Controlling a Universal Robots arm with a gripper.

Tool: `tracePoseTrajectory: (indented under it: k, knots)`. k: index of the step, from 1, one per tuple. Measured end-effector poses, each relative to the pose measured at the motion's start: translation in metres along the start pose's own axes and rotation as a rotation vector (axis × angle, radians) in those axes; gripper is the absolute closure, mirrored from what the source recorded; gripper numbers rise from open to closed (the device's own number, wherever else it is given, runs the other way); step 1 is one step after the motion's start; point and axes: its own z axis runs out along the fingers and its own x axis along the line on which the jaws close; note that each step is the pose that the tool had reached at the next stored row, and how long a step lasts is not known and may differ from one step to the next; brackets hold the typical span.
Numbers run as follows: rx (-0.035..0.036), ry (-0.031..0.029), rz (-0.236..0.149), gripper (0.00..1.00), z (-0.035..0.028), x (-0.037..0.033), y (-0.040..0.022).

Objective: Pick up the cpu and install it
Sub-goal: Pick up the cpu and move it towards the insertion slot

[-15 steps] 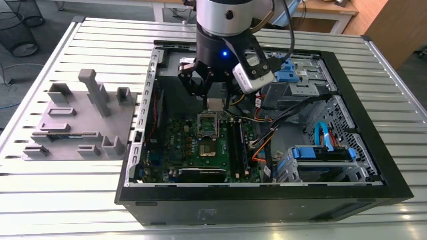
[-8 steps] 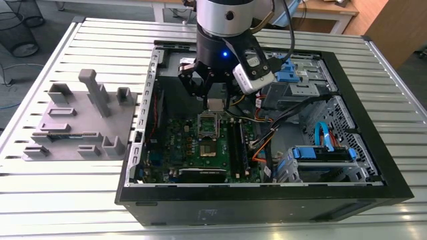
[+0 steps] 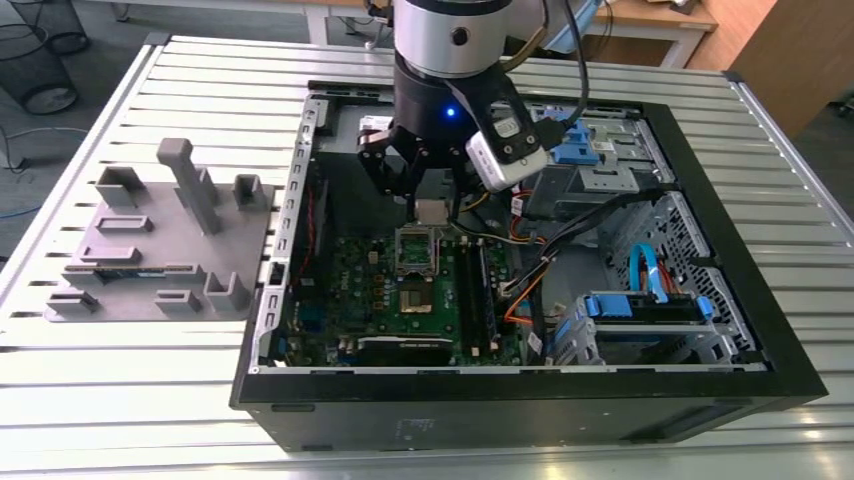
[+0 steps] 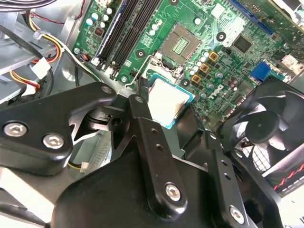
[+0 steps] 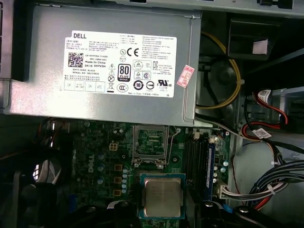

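The gripper hangs inside the open computer case, over the far part of the motherboard. In the second wrist view its two black fingers pinch the cpu by two opposite edges. The contact on the far edge is partly hidden, so I judge the grip rather than see it whole.

The chip is lifted clear of the board, metal lid up and roughly level. It sits close to the open socket but is not seated in it. The chip lies between the socket and the grey power supply.

This part should be light, thin and rigid. Its smooth lid gives little friction, and its underside contacts are delicate. The rim is the right place to hold it, with modest squeeze and no tilt.
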Motion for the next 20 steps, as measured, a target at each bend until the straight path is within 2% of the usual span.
tracePoseTrajectory:
  k: [7, 12, 17, 20]
  knots:
    - [0.0001, 0.0000, 0.000, 0.53, 0.0069, 0.0003, -0.0014]
    - [-0.0001, -0.0001, 0.000, 0.53, 0.0087, 0.0003, -0.0014]
    - [-0.0001, 0.0000, 0.000, 0.53, 0.0142, 0.0004, -0.0013]
    - [0.0004, 0.0002, 0.000, 0.53, 0.0144, 0.0005, -0.0013]
